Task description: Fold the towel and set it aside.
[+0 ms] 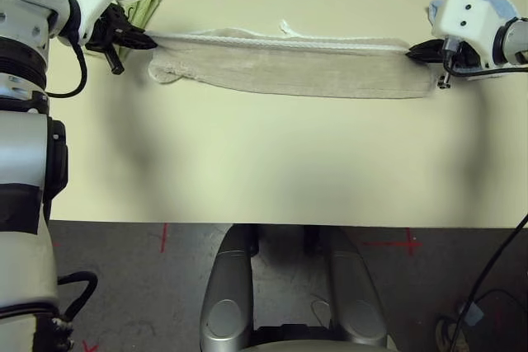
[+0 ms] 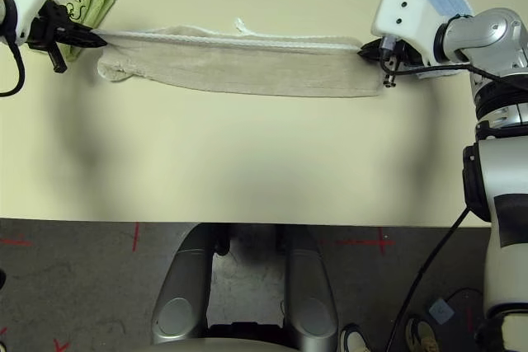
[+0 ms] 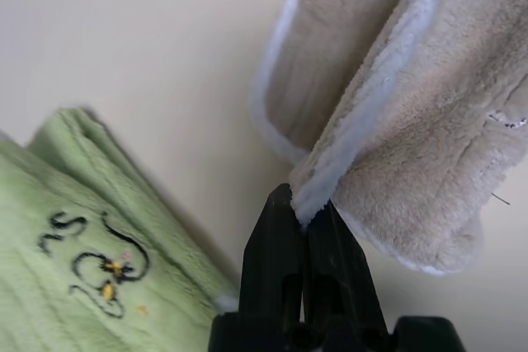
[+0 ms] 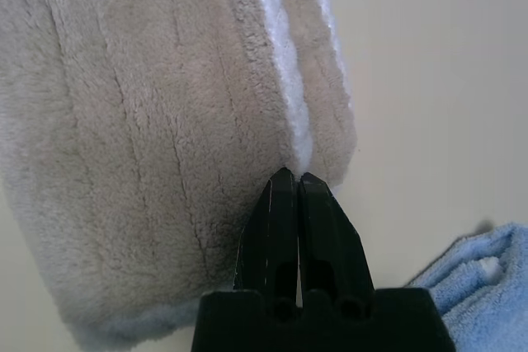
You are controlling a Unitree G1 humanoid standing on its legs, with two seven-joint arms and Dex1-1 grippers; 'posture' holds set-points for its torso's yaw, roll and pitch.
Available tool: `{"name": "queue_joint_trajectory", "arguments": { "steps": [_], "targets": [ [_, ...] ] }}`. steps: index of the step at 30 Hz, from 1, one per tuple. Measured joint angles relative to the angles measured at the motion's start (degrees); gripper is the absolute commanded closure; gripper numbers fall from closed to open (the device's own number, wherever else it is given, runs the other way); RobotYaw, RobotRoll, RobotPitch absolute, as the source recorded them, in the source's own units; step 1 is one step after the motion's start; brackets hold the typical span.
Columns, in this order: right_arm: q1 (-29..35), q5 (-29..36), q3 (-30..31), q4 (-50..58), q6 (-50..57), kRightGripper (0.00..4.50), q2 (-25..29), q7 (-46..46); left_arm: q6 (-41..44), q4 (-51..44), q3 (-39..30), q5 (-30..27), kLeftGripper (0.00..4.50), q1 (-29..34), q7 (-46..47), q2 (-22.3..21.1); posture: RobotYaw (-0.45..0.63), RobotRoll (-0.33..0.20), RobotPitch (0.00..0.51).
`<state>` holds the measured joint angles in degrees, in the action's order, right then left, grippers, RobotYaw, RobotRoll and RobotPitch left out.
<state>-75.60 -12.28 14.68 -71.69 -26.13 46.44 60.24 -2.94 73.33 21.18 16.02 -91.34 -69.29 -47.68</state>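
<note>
At both ends, the beige towel (image 1: 289, 68)'s edge is clamped by left gripper (image 3: 305, 212) and right gripper (image 4: 299, 183); folding is underway, edge alignment required next.

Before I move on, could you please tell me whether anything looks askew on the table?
Slightly: the beige towel has a bunched, uneven end near the left gripper, while its other end looks straighter.

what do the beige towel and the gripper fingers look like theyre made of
The beige towel looks like soft terry or plush cloth, matte: a fuzzy pile shows in ribbed bands, with fluffy white edging. The left gripper's fingers and the right gripper's fingers are black with a dull, smooth surface, probably plastic, though coated metal can't be ruled out.
</note>
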Motion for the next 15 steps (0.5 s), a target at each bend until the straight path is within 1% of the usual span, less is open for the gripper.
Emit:
{"name": "queue_joint_trajectory", "arguments": {
  "steps": [5,15],
  "targets": [
    [0.0,-0.2,-1.4,0.0,0.1,4.50,0.0,-1.8,-0.1,0.2,-1.0,0.8,4.48,-0.2,1.3,0.5,0.09,0.000,0.400],
    [-0.1,-1.4,-1.6,-0.1,1.0,4.50,-0.5,-4.0,-0.8,1.4,-2.6,2.2,4.48,-0.2,4.6,1.8,0.09,0.000,0.400]
  ]
}}
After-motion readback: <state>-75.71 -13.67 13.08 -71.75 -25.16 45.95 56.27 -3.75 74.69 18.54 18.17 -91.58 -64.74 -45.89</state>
